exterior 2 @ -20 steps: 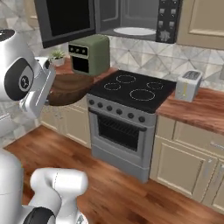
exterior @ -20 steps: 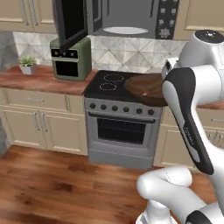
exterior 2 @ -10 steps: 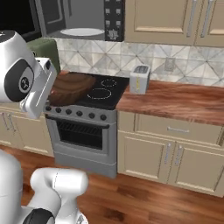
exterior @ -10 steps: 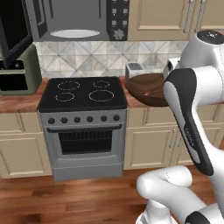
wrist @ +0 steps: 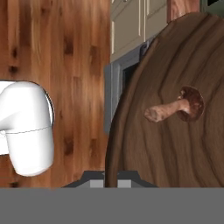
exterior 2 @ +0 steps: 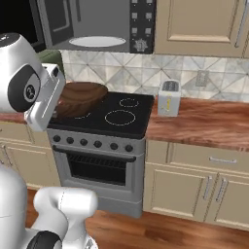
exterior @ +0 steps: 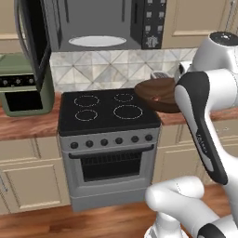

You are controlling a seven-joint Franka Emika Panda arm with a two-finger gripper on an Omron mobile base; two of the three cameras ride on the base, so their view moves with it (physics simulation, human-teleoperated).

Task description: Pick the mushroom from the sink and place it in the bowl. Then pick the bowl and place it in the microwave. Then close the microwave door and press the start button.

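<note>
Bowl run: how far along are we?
Done: the mushroom lies in the bowl. In hand: the bowl is off the counter, carried beside the arm over the stove's edge; the claw is shut on its rim. Left: set the bowl on the turntable in the microwave, whose door stands open, then close it and press start.

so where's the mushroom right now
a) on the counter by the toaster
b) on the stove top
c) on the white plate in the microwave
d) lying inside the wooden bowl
d: the hand view shows the mushroom lying on the grained inside of the bowl, which is held up in the air beside the stove, below the open microwave.
</note>
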